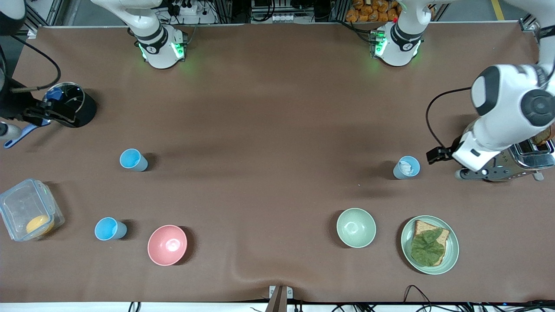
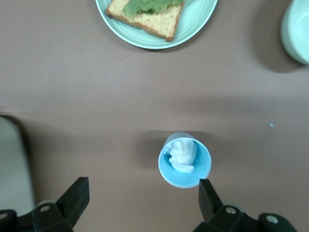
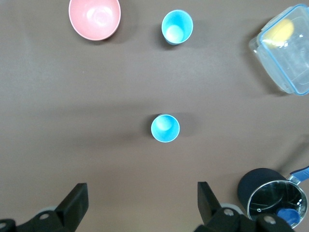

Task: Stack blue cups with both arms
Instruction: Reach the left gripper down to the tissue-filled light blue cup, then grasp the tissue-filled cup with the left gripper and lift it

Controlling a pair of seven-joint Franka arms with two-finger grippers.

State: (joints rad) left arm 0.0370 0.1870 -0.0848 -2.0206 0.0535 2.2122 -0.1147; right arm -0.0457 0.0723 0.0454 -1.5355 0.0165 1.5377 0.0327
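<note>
We see three blue cups standing upright on the brown table (image 1: 269, 130). One cup (image 1: 133, 160) stands toward the right arm's end of the table. A second cup (image 1: 110, 229) is nearer to the front camera than that one, just beside the pink bowl (image 1: 167, 245). The third cup (image 1: 406, 167), a bit greyer, has something white inside it and stands toward the left arm's end, farther from the front camera than the pale green bowl (image 1: 356, 227) and the plate (image 1: 451, 251) with bread and a leaf on it.

Our left gripper (image 2: 140, 195) hangs up in the air with its fingers (image 2: 77, 195) spread wide, holding nothing. The greyer cup (image 2: 185, 160) is below it, close to one fingertip but not touching.

Our right gripper (image 3: 141, 200) is also wide open and holds nothing. The first cup (image 3: 165, 128) sits on the table below it, well apart from the fingers. The second cup (image 3: 176, 27) is farther off, beside the pink bowl (image 3: 94, 18).
</note>
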